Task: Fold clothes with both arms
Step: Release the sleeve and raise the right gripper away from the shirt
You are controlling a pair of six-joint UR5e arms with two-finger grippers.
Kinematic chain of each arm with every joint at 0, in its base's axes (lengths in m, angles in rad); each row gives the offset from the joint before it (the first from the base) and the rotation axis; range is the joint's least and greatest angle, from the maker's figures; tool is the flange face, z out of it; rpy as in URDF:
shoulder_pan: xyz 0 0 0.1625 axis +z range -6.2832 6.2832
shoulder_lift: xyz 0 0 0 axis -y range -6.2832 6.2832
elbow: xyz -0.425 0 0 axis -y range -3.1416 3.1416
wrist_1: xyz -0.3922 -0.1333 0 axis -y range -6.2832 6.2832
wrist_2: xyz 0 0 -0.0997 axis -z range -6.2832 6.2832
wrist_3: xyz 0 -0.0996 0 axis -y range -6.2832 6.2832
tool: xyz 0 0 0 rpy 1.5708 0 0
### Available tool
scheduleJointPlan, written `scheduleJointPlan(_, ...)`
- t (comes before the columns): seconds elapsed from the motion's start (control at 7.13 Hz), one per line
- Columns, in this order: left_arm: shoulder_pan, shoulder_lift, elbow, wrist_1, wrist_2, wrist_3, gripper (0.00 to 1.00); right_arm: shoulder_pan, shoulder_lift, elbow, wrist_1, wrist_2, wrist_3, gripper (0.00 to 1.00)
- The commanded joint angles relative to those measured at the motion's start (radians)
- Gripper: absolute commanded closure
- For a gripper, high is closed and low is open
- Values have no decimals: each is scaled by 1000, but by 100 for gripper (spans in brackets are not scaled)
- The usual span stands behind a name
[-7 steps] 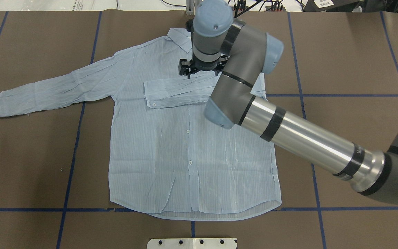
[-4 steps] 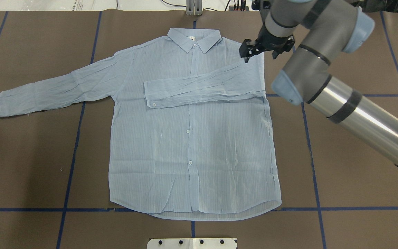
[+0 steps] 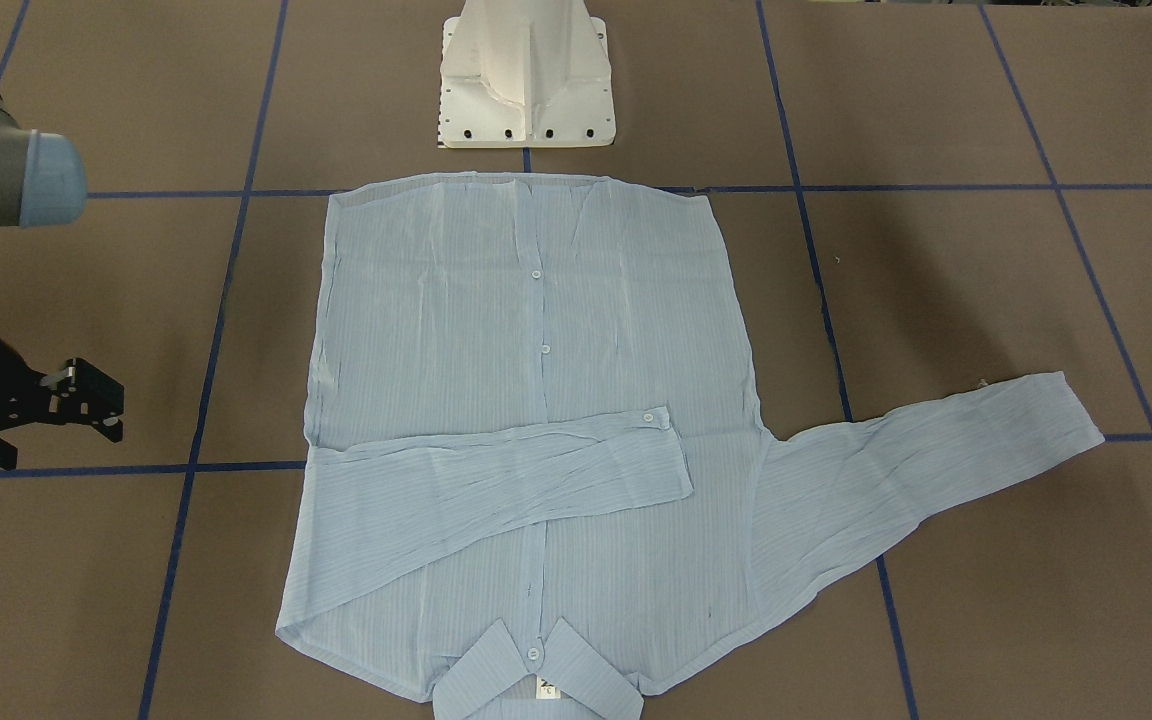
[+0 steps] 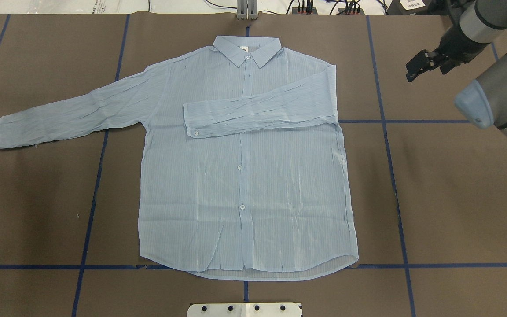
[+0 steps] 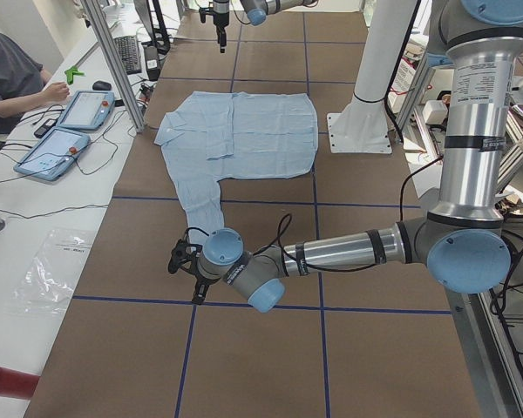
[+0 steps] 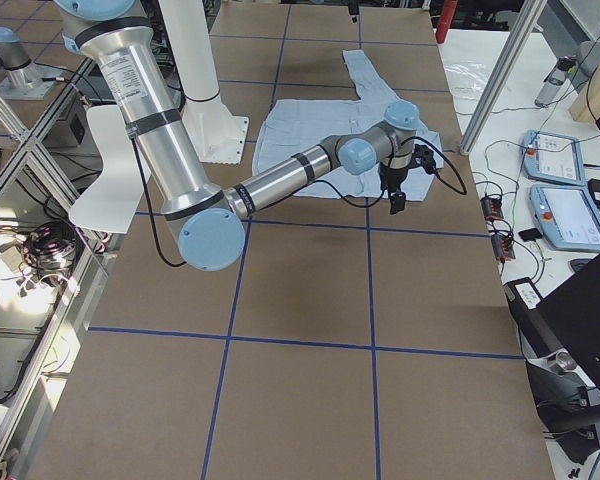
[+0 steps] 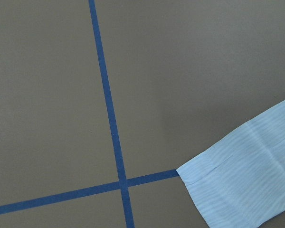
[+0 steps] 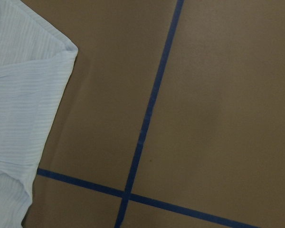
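The shirt [image 4: 244, 176] lies face up and flat in the middle of the brown table [image 4: 456, 198]. Its collar [image 4: 247, 48] is at the far edge and its hem is just short of the white base [image 4: 244, 309]. The sleeve on my robot's right side is folded across the chest, with its cuff [image 4: 192, 125] ending left of the button line. The other sleeve [image 4: 60, 116] is spread straight out to the robot's left.

Change since the earlier frames: a second ago the right gripper [image 4: 418, 66] hung over the chest just below the collar. Soon after, it was above the shoulder where the sleeve is folded. It now stands over bare table, well apart from the cloth. Its jaws are apart and it holds nothing. The shirt itself lies as it did, fold and creases unchanged.

View by view: the front-facing camera shows the same gripper [image 3: 114, 408] side-on, with both fingers clear of the table, and the neck label [image 3: 548, 687] inside the collar. The left gripper [image 5: 181, 263] is seen properly only from the table's left end, low and near the outstretched cuff. The front-facing view gives only a black sliver of it at the frame edge, so I cannot tell how its jaws stand. The left wrist camera shows that cuff [image 7: 242, 175] beside a crossing of blue tape [image 7: 121, 183]. The right wrist camera shows the folded shoulder corner [image 8: 28, 95]. The left-end view also takes in a seated person [image 5: 13, 74] at a side bench with two pendants [image 5: 65, 131].
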Motion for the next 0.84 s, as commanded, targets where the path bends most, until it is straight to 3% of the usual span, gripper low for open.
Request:
scheduleJointPlan(0.0, 43, -49, 98, -78, 37, -71, 0, 15, -34, 18, 1, 8, -8, 0)
scheduleJointPlan(0.14, 94, -59, 120, -141, 98, -165, 0, 15, -34, 18, 1, 8, -7, 0)
scheduleJointPlan(0.7, 243, -55, 121, -268, 111, -391, 0, 15, -34, 18, 1, 6, -7, 0)
